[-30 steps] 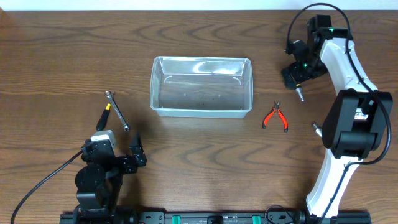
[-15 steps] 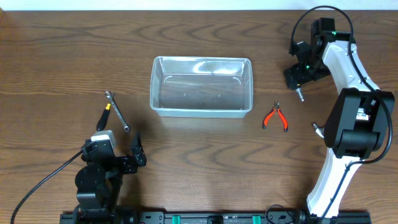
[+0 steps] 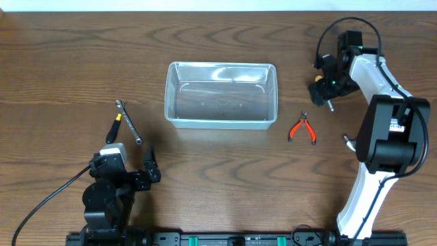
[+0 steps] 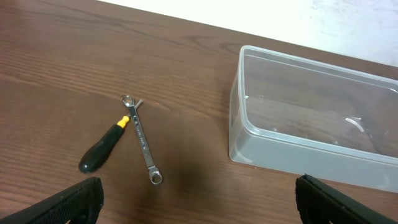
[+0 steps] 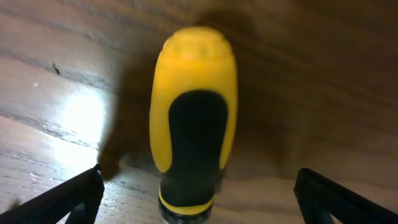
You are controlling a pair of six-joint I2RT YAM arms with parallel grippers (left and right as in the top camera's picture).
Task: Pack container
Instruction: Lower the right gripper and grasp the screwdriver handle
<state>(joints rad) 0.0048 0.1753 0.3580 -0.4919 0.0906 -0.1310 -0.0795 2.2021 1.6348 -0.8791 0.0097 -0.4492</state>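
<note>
Left gripper (image 4: 199, 204) sits at the near-left corner of the brown wood-grain table (image 3: 61, 61). Its fingers are spread wide with nothing between them.

Toward the left edge lies a silver combination wrench (image 3: 128, 121). Just beside it is a black-handled screwdriver with a yellow collar (image 3: 115, 127). In the left wrist view the screwdriver's tip meets the wrench's far ring end and the two splay apart toward the near edge.

The clear rectangular plastic container with rounded corners and a rim (image 3: 167, 96) stands upright mid-table, nearer the far edge than the near one. It is well apart from the wrench, with its long side parallel to the far edge. Its floor looks grey.

A small pair of red-handled pliers (image 3: 302, 128) lies on the table off the container's near-right corner. It is near the container but not touching, handles pointing to the near edge.

Right gripper (image 3: 321, 89) is toward the far-right corner, low over a yellow-and-black handled screwdriver (image 5: 193, 124). In the right wrist view its fingers are wide apart, flanking the handle with clear gaps either side and gripping nothing. Overhead, a bit of the screwdriver's yellow handle shows, with its metal end sticking out on the near side of the gripper.
</note>
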